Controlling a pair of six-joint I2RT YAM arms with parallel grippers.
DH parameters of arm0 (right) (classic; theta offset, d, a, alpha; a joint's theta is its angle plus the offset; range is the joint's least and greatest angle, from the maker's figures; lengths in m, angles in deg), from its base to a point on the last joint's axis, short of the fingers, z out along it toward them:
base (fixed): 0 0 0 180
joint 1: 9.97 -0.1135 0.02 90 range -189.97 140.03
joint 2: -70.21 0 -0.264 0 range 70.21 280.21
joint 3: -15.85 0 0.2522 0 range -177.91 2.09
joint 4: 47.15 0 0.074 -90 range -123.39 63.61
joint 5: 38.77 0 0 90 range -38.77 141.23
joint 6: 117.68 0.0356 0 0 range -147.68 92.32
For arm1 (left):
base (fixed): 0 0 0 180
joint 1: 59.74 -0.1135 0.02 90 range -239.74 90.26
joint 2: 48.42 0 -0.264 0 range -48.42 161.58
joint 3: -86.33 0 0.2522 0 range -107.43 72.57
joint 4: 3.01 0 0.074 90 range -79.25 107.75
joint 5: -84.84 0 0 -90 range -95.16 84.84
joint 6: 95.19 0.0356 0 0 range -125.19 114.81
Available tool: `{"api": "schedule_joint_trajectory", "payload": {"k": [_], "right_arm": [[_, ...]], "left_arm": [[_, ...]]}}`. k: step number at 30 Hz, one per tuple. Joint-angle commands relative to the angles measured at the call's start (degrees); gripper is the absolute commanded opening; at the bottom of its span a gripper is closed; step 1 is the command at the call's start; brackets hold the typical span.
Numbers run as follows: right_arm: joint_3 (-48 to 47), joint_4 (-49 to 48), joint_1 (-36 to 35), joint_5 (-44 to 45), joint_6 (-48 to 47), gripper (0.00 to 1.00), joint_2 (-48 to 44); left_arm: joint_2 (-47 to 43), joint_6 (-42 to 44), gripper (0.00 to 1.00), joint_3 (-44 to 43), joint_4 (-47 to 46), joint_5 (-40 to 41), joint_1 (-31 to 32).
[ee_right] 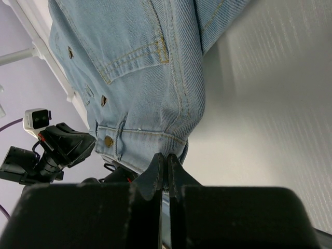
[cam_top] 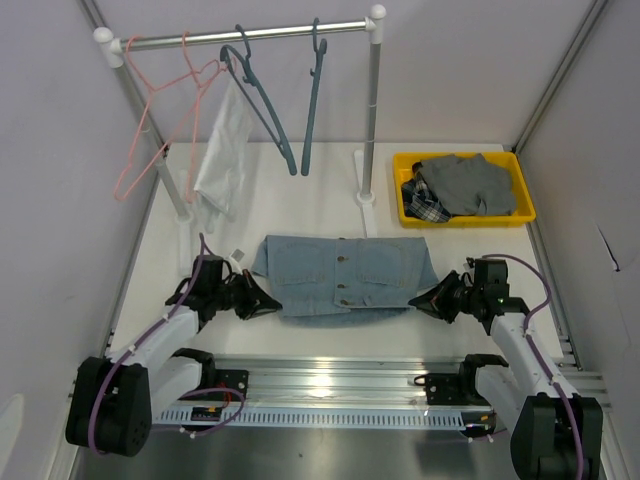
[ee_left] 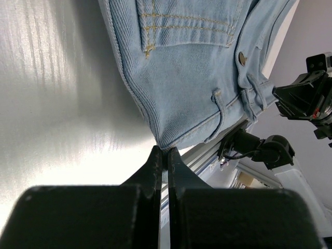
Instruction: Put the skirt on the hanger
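A light blue denim skirt (cam_top: 345, 275) lies flat on the white table, waistband toward the arms. My left gripper (cam_top: 278, 303) is shut on its near-left corner; in the left wrist view the fingertips (ee_left: 166, 151) pinch the skirt (ee_left: 181, 67) at the edge. My right gripper (cam_top: 413, 300) is shut on the near-right corner, where its tips (ee_right: 166, 156) nip the waistband of the skirt (ee_right: 140, 67). At the back, two pink hangers (cam_top: 160, 130) and two blue-grey hangers (cam_top: 262, 100) (cam_top: 313, 100) hang from the rail (cam_top: 250, 35).
A pale garment (cam_top: 225, 150) hangs beside the pink hangers. The rack's white posts (cam_top: 372, 120) stand behind the skirt. A yellow bin (cam_top: 520, 180) with grey and plaid clothes sits at the back right. Aluminium rails run along the near edge.
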Motion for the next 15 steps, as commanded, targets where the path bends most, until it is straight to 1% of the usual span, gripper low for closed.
{"api": "schedule_joint_trajectory", "payload": {"k": [1, 5, 6, 8, 9, 10, 13, 15], "right_arm": [[-0.46, -1.87, 1.58, 4.81, -1.92, 0.00, -0.19], [-2.91, -1.34, 1.84, 3.24, -2.01, 0.00, -0.98], [-4.31, -1.25, 2.10, 2.53, -1.93, 0.00, -0.89], [-10.98, 0.32, 2.10, 2.78, -2.18, 0.00, 0.69], [-13.44, 1.98, 2.10, 2.79, -2.71, 0.00, 1.48], [-18.51, 2.96, 2.19, 3.05, -3.59, 0.00, 3.05], [-23.47, 3.06, 2.01, 3.49, -3.07, 0.00, 4.03], [-28.04, 3.14, 2.19, 3.84, -2.98, 0.00, 6.22]], "left_arm": [[-0.35, 2.48, 0.00, -1.40, 1.46, 6.12, -0.47], [-2.01, 3.00, 0.00, -3.77, 3.47, 5.41, -0.29], [-2.45, 3.26, 0.00, -6.82, 4.70, 5.33, -0.29], [-2.46, 4.14, 0.00, -9.74, 6.72, 5.59, -0.29], [-2.11, 4.49, 0.00, -14.54, 8.38, 5.24, -0.29], [-1.85, 4.76, 0.00, -16.24, 9.18, 4.98, -0.29], [-1.76, 3.54, 0.00, -23.97, 9.55, 4.89, -0.29], [0.26, 3.27, 0.00, -26.87, 10.42, 4.97, -0.29]]}}
